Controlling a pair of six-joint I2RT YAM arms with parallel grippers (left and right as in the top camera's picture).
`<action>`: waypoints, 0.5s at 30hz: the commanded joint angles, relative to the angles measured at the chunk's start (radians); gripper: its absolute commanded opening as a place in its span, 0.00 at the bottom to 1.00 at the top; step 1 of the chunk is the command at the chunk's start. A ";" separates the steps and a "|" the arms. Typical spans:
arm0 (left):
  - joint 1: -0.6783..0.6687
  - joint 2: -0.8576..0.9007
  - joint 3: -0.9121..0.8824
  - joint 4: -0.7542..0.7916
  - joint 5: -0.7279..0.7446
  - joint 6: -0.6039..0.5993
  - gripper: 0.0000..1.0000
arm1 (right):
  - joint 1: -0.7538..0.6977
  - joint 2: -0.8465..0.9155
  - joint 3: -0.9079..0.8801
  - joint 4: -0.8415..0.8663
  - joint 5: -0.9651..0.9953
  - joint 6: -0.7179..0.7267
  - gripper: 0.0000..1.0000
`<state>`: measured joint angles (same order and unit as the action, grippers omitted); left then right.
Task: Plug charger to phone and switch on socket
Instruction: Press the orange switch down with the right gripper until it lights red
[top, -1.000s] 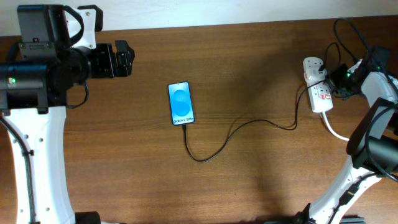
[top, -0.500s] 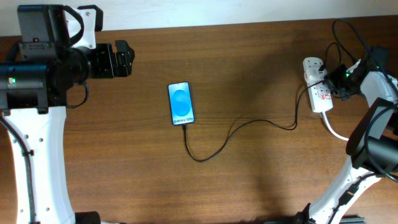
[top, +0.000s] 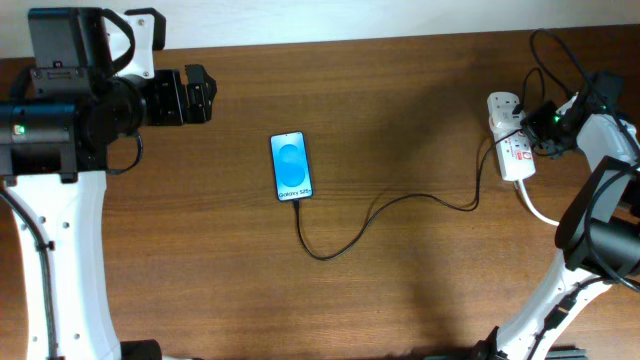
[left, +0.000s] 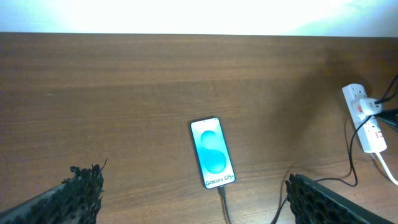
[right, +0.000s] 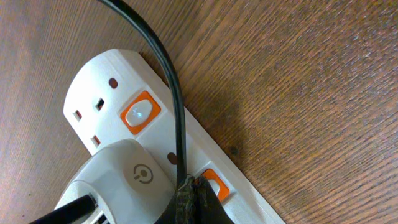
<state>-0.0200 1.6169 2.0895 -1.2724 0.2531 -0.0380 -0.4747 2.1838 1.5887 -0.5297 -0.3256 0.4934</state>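
I hold the right gripper (right: 191, 198) clenched and empty at the switch (right: 213, 180) of the socket (right: 106, 106), far right, so its narrow tip can press it, while the charger (top: 340, 232) reaches the phone (top: 291, 166) in the middle and the left gripper (top: 203, 93) waits released, well apart

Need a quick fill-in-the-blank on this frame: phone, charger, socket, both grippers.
The phone lies face up with a ____ screen.
The charger runs from the phone across the table to the ____.
The right gripper is ____, its tips at an orange switch on the white socket.
The left gripper is ____ and holds nothing.
Missing words: blue; socket; shut; open.
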 joint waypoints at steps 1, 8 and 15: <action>0.003 -0.006 0.012 0.002 -0.008 0.001 0.99 | 0.042 0.029 -0.003 -0.018 -0.051 -0.010 0.04; 0.003 -0.006 0.012 0.002 -0.007 0.001 0.99 | 0.050 0.077 -0.004 -0.016 -0.129 -0.004 0.04; 0.003 -0.006 0.012 0.002 -0.007 0.001 0.99 | 0.056 0.095 -0.004 -0.061 -0.161 -0.003 0.04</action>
<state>-0.0200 1.6169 2.0895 -1.2720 0.2531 -0.0380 -0.4770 2.2024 1.6104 -0.5484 -0.3489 0.4942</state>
